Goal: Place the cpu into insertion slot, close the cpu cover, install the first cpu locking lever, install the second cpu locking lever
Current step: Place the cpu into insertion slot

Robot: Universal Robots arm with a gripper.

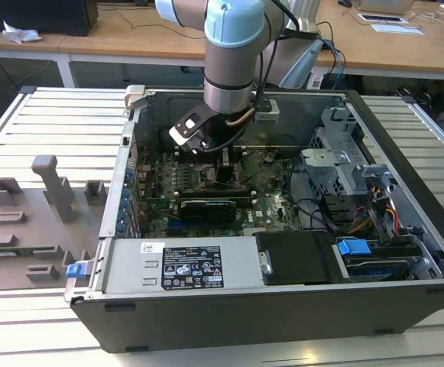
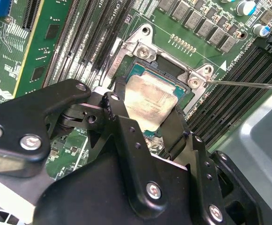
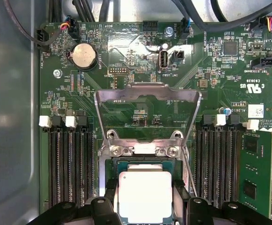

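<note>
The cpu [image 2: 150, 101], a silver-topped square chip, sits between my gripper's [image 2: 147, 116] two black fingers [image 2: 116, 110], which hug its opposite edges. It lies level in the insertion slot [image 2: 172, 69], with its green border showing inside the dark rim. In the first wrist view the cpu [image 3: 145, 194] is flanked by my gripper [image 3: 145, 208]. Just beyond it the cpu cover [image 3: 147, 89], a grey metal frame, stands swung open on its hinge. A thin locking lever [image 2: 248, 85] sticks out beside the socket. In the exterior view my gripper [image 1: 225, 170] reaches down onto the motherboard.
Rows of black memory slots [image 3: 70, 159] flank the socket on both sides. A black expansion card [image 1: 206, 208] lies nearby, with the grey power-supply box [image 1: 183, 264] in front. A drive cage and cables [image 1: 344, 168] fill the case towards the exterior view's right.
</note>
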